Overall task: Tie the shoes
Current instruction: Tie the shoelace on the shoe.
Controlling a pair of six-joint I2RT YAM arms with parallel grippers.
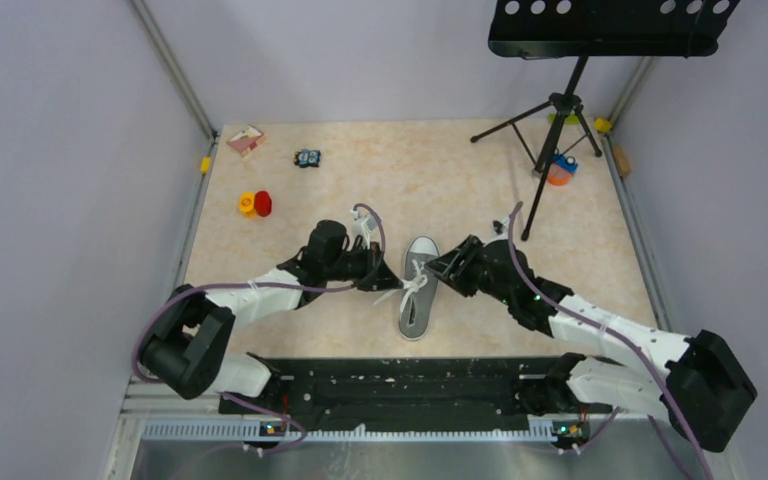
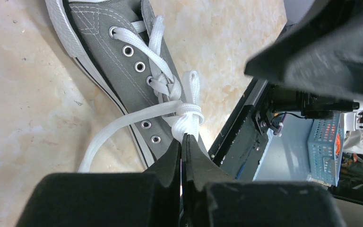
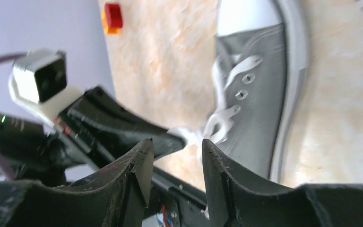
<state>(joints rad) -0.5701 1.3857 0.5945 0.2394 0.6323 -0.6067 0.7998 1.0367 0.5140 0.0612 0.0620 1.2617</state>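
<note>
Sneaker: I have the grey sneaker lying on the table at the centre of the top view. Its white toe cap points to the upper edge of the frame and its heel to the arm bases.
Laces: The white laces are drawn into a knot over the eyelets, in the middle of the left wrist view. One flat loose end runs off toward the lower left of that frame, over the sole and onto the table.
Left gripper: The left gripper is clenched, its fingers pressed together on the lace strand just below the knot. In the top view it sits just left of the sneaker's middle.
Right gripper: The right gripper is released, with a clear gap between its two fingers and nothing pinched in it. In the top view it sits just right of the sneaker, level with the laces. Through the gap I see the left gripper's tip and a blurred bit of lace. I cannot tell whether the lace touches the right fingers.
Surroundings: A black music stand fills the upper right of the top view, its tripod standing on the table there. Small red and yellow pieces lie at the left of that frame, well apart from the sneaker. An orange and blue object sits beside the tripod.
</note>
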